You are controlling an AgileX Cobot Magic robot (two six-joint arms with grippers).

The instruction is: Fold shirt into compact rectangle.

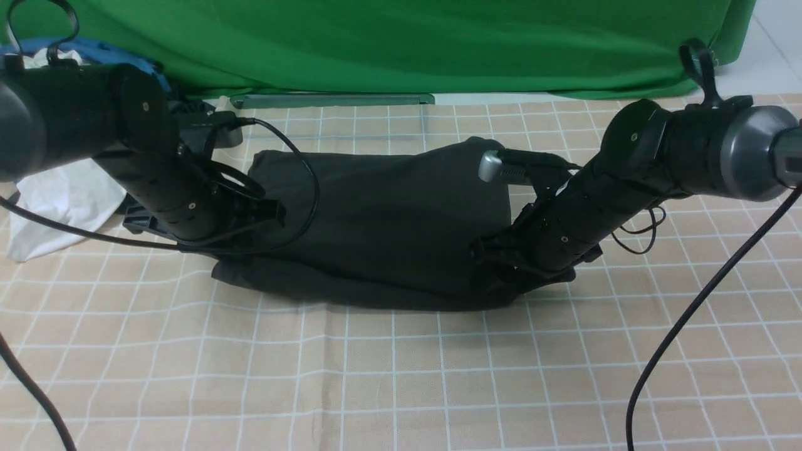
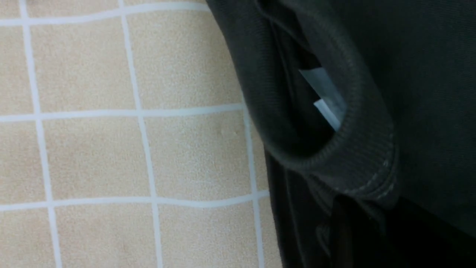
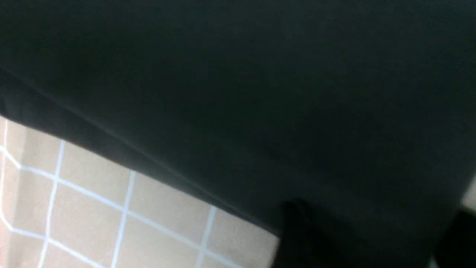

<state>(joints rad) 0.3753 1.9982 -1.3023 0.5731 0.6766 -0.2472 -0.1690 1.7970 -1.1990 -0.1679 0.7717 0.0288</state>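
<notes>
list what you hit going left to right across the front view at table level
white garment → left arm → black shirt → right arm → bare checked tablecloth

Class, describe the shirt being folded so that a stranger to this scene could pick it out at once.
Start at the beige checked tablecloth in front of the green backdrop. At its middle, between the two robot arms, lies the shirt, a wide slab of black fabric with a ribbed collar. Its neighbour, the crumpled garment at the left edge, is white and smaller.
</notes>
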